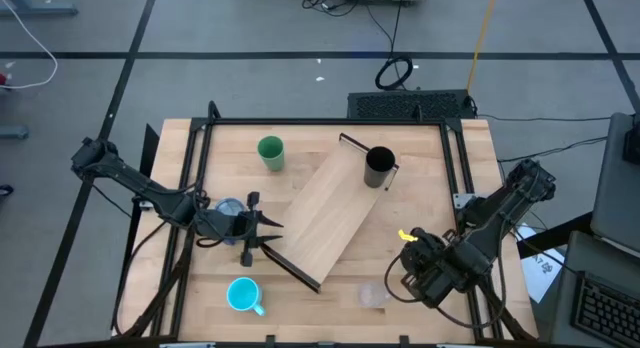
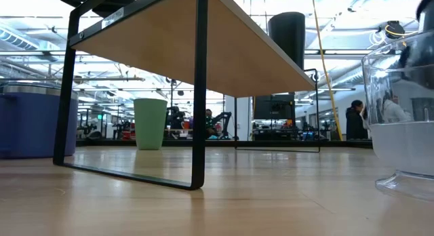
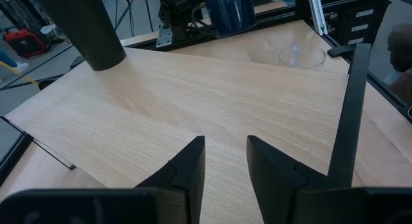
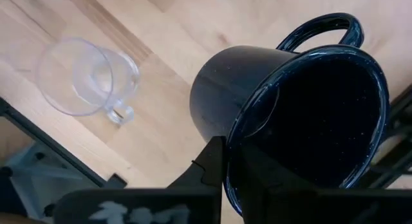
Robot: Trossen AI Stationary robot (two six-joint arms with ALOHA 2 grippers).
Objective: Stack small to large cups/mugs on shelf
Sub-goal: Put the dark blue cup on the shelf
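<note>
Note that your right gripper (image 4: 224,161) fingers clamp the wide dark blue mug (image 4: 302,108) rim, while your left gripper (image 3: 225,153) fingers stand narrowly parted over the shelf (image 3: 193,102)

Dark jointed arms; black cables

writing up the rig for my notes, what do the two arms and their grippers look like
Both arms are dark, nearly black, jointed links with black cables trailing along them. The left gripper ends in two flat, angular black fingers. The right gripper has the same dark fingers, plus a small yellow marking on the arm near it.
</note>
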